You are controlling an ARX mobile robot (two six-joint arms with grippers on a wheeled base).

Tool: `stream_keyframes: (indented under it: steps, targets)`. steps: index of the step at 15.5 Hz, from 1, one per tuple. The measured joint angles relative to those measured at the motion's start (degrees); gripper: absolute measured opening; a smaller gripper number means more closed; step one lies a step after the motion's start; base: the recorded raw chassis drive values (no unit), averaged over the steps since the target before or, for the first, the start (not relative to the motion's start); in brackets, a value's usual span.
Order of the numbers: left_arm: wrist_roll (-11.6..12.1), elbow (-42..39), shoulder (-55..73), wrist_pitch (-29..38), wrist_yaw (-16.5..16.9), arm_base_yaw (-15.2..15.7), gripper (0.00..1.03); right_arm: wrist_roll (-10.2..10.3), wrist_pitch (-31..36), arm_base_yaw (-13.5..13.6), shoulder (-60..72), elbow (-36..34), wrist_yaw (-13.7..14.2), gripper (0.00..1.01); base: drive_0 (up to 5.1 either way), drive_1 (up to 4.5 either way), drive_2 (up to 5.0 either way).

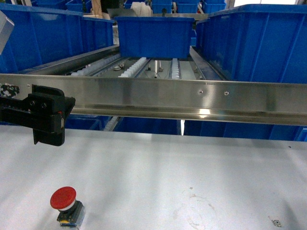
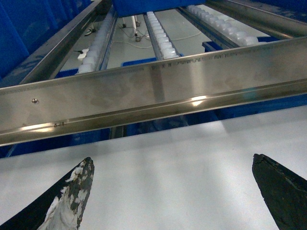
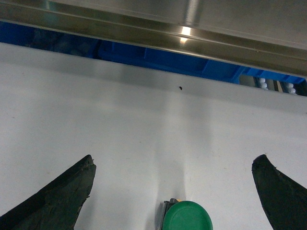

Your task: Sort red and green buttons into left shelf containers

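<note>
White bench point(image 1: 192, 163) fills the foreground, scuffed with faint ring marks toward its near right corner, and a long steel rail point(image 1: 192, 96) runs along its far edge. Behind the rail, roller tracks point(image 1: 139, 67) carry a blue bin point(image 1: 153, 36) in the middle, with bigger blue bins to the left point(image 1: 43, 38) and right point(image 1: 259, 40). No writing or label can be read on anything; the rail shows only a few small screws.

Near the bench's front left corner stands the red button point(image 1: 63, 198), its wide cap on a grey-black block, upright and untouched. The left hand point(image 2: 172, 191) hangs over the bench just short of the rail, its jaws spread wide with nothing between them; one fingertip point(image 2: 72, 201) is smeared with white. The right hand point(image 3: 172, 191) is likewise spread wide, and the green button point(image 3: 187, 216) sits on the bench below its fingers, touching neither.
</note>
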Motion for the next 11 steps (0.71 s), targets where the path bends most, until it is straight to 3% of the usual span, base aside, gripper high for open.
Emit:
stream_keyframes:
  steps: [5,6,11]
  targets:
    - [0.00,0.00,-0.15,-0.02,0.02,0.00,0.98,-0.22,1.97,-0.42,1.53,0.02,0.83,0.98,0.0,0.00,0.0]
    - [0.02,0.00,-0.15,-0.02,0.02,0.00,0.98,-1.42,0.13,-1.49,7.72,4.31,1.51,0.98,0.0,0.00,0.0]
    - [0.02,0.00,-0.15,-0.02,0.07,0.00,0.98,-3.13,-2.84,-2.29,12.39,10.78,2.19,0.98,0.0,0.00,0.0]
